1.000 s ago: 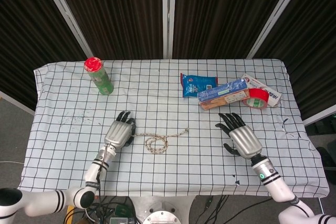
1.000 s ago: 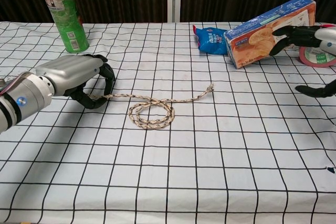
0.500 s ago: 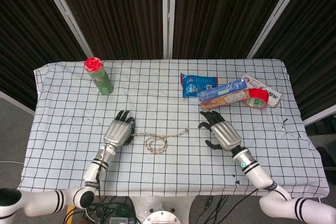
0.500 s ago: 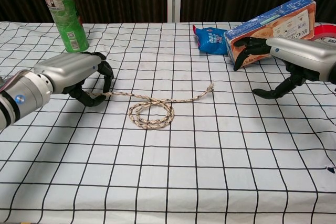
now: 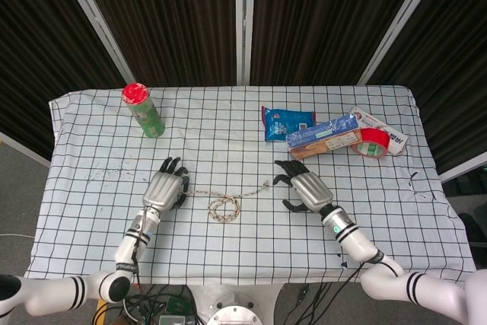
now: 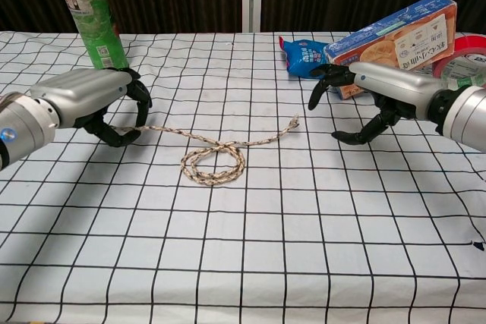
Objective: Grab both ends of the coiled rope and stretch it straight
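A beige braided rope (image 6: 214,158) (image 5: 226,205) lies on the checked tablecloth, coiled in a small loop in the middle. My left hand (image 6: 91,100) (image 5: 165,188) grips the rope's left end and holds it slightly off the cloth. The rope's free right end (image 6: 293,123) (image 5: 266,183) points toward my right hand (image 6: 372,96) (image 5: 300,188). That hand hovers just right of the end, fingers spread and curved, holding nothing.
A green can with a red lid (image 5: 143,109) stands at the back left. A blue snack bag (image 5: 285,122), an orange and blue cracker box (image 5: 326,135) and a red tape roll (image 5: 373,143) sit at the back right, close behind my right hand.
My right hand has moved left across the table to the rope's free end. My left hand has pulled its end left and up, dragging the coil slightly left.
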You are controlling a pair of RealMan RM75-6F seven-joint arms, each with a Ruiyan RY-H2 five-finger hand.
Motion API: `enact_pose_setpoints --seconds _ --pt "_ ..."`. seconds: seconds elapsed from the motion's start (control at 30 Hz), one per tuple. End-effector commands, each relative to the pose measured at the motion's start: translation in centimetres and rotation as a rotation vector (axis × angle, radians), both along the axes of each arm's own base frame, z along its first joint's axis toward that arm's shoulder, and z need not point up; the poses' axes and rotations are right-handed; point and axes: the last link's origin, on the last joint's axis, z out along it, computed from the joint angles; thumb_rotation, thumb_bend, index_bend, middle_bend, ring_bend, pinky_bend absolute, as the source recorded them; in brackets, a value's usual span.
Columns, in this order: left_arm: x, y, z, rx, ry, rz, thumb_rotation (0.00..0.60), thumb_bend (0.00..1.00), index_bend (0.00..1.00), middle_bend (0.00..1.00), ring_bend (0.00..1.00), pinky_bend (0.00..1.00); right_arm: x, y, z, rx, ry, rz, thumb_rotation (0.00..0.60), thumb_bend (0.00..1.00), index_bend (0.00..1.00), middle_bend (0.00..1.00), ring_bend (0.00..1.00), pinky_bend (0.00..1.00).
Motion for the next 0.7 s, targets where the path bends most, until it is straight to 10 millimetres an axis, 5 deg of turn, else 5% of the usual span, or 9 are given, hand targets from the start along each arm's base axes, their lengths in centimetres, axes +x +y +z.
enact_pose_setpoints --seconds 0.03,0.7 --pt "0.1 -0.1 0.0 -0.003 -0.001 -0.004 0.6 0.46 0.63 0.24 0.0 0.06 0.4 -0.8 -0.7 0.033 -0.024 -0.014 0.6 0.29 0.34 0.04 0.0 0.0" --pt "-0.1 0.0 0.3 -0.001 -0.01 -0.006 0.6 0.46 0.63 0.24 0.0 0.06 1.6 -3.0 -2.7 0.073 0.041 0.028 0.6 0.3 0.36 0.04 0.0 0.0"
